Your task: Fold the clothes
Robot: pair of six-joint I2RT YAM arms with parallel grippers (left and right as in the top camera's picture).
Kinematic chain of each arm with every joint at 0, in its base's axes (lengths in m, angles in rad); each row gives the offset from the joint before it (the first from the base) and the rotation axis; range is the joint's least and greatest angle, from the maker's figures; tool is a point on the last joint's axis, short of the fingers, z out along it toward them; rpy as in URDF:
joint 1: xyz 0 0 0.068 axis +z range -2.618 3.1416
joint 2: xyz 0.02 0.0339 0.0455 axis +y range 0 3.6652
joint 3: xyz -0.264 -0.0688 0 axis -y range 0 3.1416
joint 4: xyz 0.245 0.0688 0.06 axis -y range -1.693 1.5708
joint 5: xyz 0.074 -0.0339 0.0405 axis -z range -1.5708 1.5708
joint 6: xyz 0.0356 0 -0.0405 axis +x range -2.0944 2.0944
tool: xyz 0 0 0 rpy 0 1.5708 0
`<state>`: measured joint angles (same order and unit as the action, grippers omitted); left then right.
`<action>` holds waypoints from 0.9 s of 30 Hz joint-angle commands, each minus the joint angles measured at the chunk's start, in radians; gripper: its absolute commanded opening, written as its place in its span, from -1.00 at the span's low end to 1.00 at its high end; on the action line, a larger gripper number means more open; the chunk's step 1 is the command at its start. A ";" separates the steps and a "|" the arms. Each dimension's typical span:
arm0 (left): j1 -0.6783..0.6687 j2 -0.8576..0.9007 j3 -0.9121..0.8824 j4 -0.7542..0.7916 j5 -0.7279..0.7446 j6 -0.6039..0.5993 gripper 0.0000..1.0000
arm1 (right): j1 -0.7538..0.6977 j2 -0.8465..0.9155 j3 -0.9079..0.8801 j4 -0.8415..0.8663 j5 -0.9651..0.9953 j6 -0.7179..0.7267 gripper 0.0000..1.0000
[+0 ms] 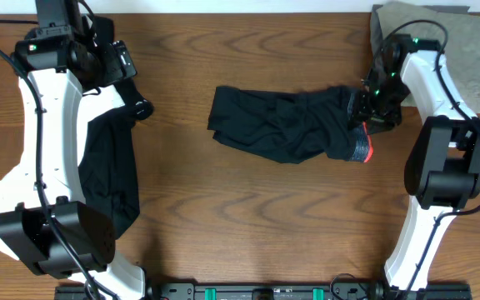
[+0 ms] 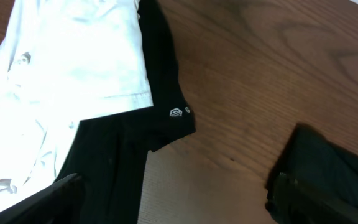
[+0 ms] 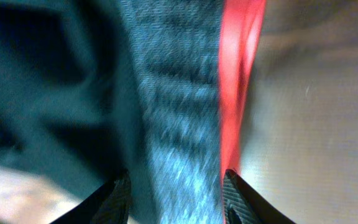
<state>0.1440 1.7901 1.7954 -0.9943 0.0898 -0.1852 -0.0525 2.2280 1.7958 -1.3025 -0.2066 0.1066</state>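
Note:
The black leggings [image 1: 277, 125] lie bunched across the middle of the table. Their grey and red-orange waistband [image 1: 361, 148] points right. My right gripper [image 1: 372, 112] hangs low over that waistband [image 3: 185, 93], and in the right wrist view the gripper [image 3: 174, 186] is open with the grey band lying between its spread fingers. My left gripper [image 1: 136, 100] is open at the back left. In its own view the gripper [image 2: 176, 202] hovers over bare wood beside a black piece [image 2: 160, 112] with a small white logo and a white piece [image 2: 61, 62].
A khaki piece [image 1: 465, 42] lies at the back right corner, behind the right arm. The black piece [image 1: 111, 175] spreads down the left side, partly under the left arm. A rail [image 1: 265, 292] runs along the front edge.

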 commanded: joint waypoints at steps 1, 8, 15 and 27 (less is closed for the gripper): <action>0.003 0.008 -0.006 0.001 -0.013 0.008 0.96 | -0.003 0.003 -0.078 0.088 0.035 0.012 -0.04; 0.003 0.008 -0.006 0.001 -0.013 0.008 0.96 | 0.004 0.003 -0.224 0.359 0.086 0.039 0.04; 0.003 0.008 -0.006 0.001 -0.013 0.008 0.96 | 0.011 0.003 -0.303 0.490 0.108 0.048 -0.03; 0.003 0.008 -0.006 0.002 -0.013 0.008 0.96 | 0.018 0.003 -0.350 0.493 0.086 0.045 -0.98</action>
<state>0.1440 1.7901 1.7947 -0.9909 0.0898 -0.1833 -0.0460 2.1418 1.5082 -0.7834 -0.1856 0.1539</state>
